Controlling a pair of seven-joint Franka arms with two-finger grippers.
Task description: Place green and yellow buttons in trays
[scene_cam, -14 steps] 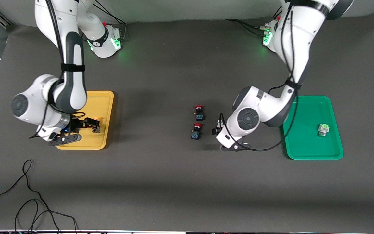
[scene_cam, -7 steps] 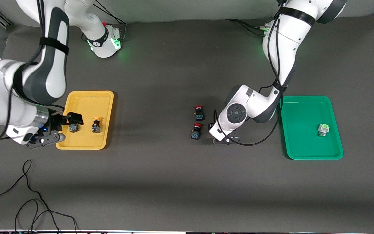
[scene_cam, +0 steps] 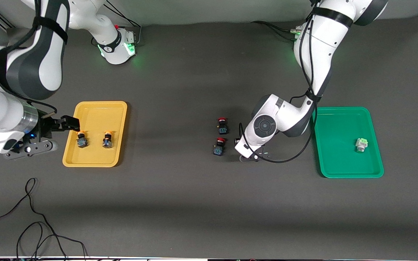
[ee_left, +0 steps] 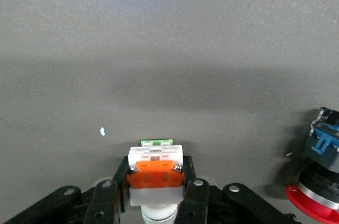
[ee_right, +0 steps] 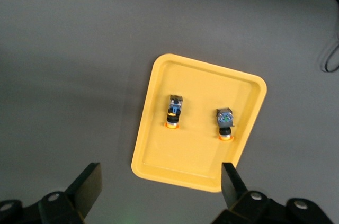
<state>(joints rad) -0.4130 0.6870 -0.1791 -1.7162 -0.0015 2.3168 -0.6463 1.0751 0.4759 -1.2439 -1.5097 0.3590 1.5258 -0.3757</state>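
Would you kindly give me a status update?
Left claw grips white button beside red buttons. Right claw open above yellow tray, two yellow buttons inside.

Dark grey matte table covering (scene_cam: 180, 210) fills nearly the whole frame of the front view, with a pale wall strip (scene_cam: 201, 11) along the top edge. Just off centre lie two small black-bodied push-buttons with round red caps, one (scene_cam: 222, 125) directly above the other (scene_cam: 219, 146) in the frame, close together but apart, each with a blue fitting at its base. One such red-capped button (ee_left: 319, 181) shows at the edge of the left wrist view, lying on its side. A thin black cable (scene_cam: 31, 178) loops loosely across the lower corner at the right arm's end. Further black cables (scene_cam: 267, 24) run along the top edge.
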